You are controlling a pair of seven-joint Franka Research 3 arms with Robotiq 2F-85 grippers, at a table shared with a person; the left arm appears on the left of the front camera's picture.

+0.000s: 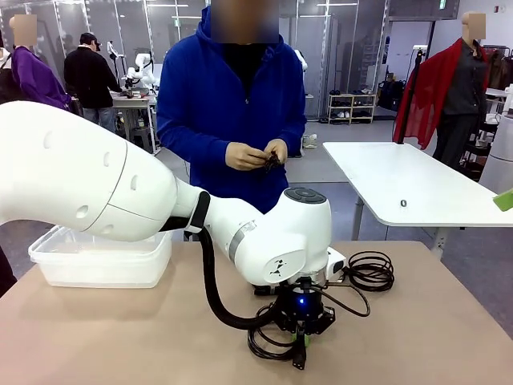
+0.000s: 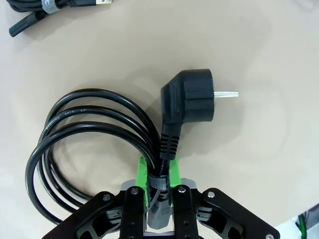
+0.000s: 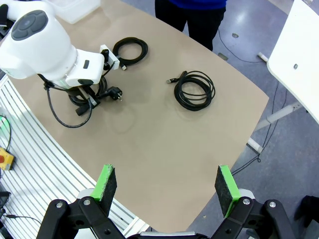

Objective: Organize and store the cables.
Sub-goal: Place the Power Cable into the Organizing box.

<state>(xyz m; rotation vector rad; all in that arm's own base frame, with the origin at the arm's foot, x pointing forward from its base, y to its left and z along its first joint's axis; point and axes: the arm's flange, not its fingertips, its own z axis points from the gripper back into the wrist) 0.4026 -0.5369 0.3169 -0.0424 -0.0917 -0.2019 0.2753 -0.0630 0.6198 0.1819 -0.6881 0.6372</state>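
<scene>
A thick black cable [image 2: 75, 129] lies coiled on the tan table, its chunky power plug [image 2: 192, 97] pointing away. My left gripper [image 2: 158, 173] is shut on the tied part of this coil, one green pad on each side. In the front view the same gripper [image 1: 300, 353] points straight down onto the coil [image 1: 268, 343] near the table's front edge. A second coiled cable [image 1: 369, 271] lies just right of the left wrist. My right gripper [image 3: 167, 186] hangs open high above the table, holding nothing. Below it are two loose coils [image 3: 194, 89] [image 3: 130, 50].
A clear plastic bin [image 1: 100, 257] stands at the table's left. Across the table a person in a blue hoodie holds a small black item in both hands [image 1: 256, 156]. Another cable end [image 2: 45, 7] lies beyond the held coil. A white table [image 1: 417, 184] stands behind on the right.
</scene>
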